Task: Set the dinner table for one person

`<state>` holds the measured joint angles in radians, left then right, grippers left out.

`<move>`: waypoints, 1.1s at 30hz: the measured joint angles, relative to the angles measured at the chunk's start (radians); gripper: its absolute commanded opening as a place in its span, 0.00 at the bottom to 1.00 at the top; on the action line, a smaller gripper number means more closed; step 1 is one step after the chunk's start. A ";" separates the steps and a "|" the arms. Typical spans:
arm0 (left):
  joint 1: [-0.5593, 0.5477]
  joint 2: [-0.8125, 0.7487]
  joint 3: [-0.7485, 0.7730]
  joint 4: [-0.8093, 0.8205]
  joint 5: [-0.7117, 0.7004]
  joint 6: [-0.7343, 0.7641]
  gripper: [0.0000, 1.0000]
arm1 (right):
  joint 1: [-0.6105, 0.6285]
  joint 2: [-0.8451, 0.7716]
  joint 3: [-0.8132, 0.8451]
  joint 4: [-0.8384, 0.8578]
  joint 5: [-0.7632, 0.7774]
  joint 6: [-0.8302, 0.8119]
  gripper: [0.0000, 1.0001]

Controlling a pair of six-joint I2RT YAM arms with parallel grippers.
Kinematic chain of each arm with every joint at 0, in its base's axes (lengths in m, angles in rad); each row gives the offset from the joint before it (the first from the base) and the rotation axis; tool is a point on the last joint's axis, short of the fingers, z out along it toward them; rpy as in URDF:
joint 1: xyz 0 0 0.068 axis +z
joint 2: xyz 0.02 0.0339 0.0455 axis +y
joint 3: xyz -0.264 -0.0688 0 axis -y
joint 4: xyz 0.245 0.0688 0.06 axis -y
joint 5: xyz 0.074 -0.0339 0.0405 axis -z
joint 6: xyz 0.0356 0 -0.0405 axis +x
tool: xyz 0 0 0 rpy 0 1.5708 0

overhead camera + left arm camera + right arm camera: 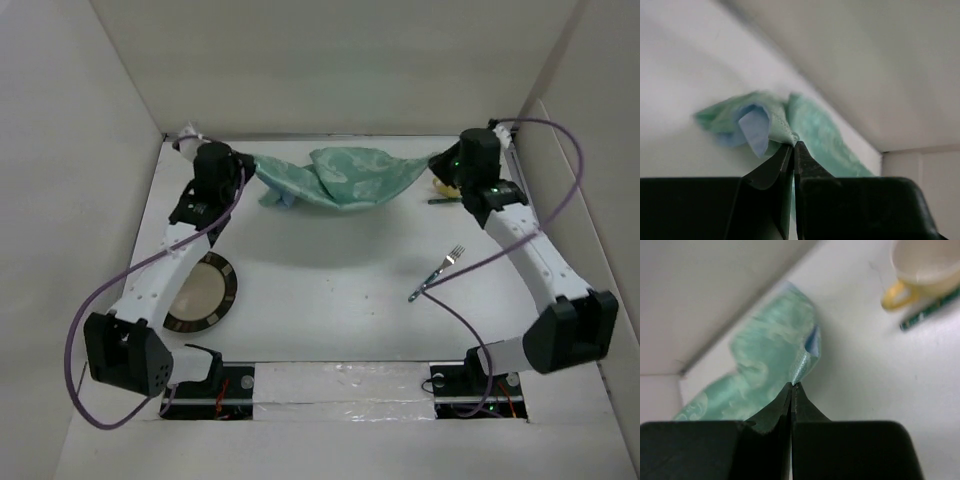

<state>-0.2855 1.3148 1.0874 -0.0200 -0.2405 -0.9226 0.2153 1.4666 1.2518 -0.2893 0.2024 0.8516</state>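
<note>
Left tool (793,145) and right tool (791,385) each clamped a placemat (345,175) corner; even outward tension was needed to lay it flat.

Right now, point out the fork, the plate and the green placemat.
fork (437,272), top view, the middle of its handle.
plate (205,288), top view, its pale centre.
green placemat (345,176), top view, the sagging middle of the cloth.
</note>
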 measured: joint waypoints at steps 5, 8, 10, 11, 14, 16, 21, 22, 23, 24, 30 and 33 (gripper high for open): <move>0.005 -0.100 0.245 -0.032 -0.002 0.143 0.00 | 0.000 -0.255 0.155 -0.045 0.057 -0.136 0.00; 0.006 -0.154 0.346 -0.053 -0.001 0.202 0.00 | 0.000 -0.340 0.271 -0.093 0.079 -0.192 0.00; 0.006 -0.188 0.383 -0.063 0.002 0.228 0.00 | 0.000 -0.368 0.335 -0.117 0.082 -0.216 0.00; 0.008 -0.202 0.395 -0.068 0.004 0.238 0.00 | 0.000 -0.376 0.359 -0.131 0.082 -0.225 0.00; 0.011 -0.222 0.407 -0.085 0.008 0.263 0.00 | -0.012 -0.373 0.416 -0.160 0.059 -0.241 0.00; 0.016 -0.213 0.407 -0.104 0.013 0.274 0.00 | -0.026 -0.342 0.441 -0.172 0.035 -0.249 0.00; 0.039 -0.113 0.402 -0.122 0.031 0.298 0.00 | -0.055 -0.184 0.450 -0.175 -0.023 -0.262 0.00; 0.044 -0.080 0.402 -0.127 0.031 0.305 0.00 | -0.058 -0.136 0.454 -0.175 -0.036 -0.262 0.00; 0.048 -0.035 0.408 -0.137 0.031 0.313 0.00 | -0.059 -0.084 0.463 -0.178 -0.048 -0.262 0.00; 0.053 0.004 0.422 -0.150 0.032 0.318 0.00 | -0.059 -0.025 0.486 -0.191 -0.062 -0.262 0.00; 0.068 0.288 0.702 -0.255 0.044 0.356 0.00 | -0.059 0.306 0.775 -0.275 -0.140 -0.257 0.00; 0.121 0.301 0.741 -0.253 0.133 0.335 0.00 | -0.063 0.368 0.913 -0.315 -0.163 -0.253 0.00</move>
<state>-0.1646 1.6154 1.8282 -0.2729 -0.1074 -0.5873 0.1524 1.8347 2.1651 -0.6048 0.0391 0.5983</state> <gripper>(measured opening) 0.007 0.010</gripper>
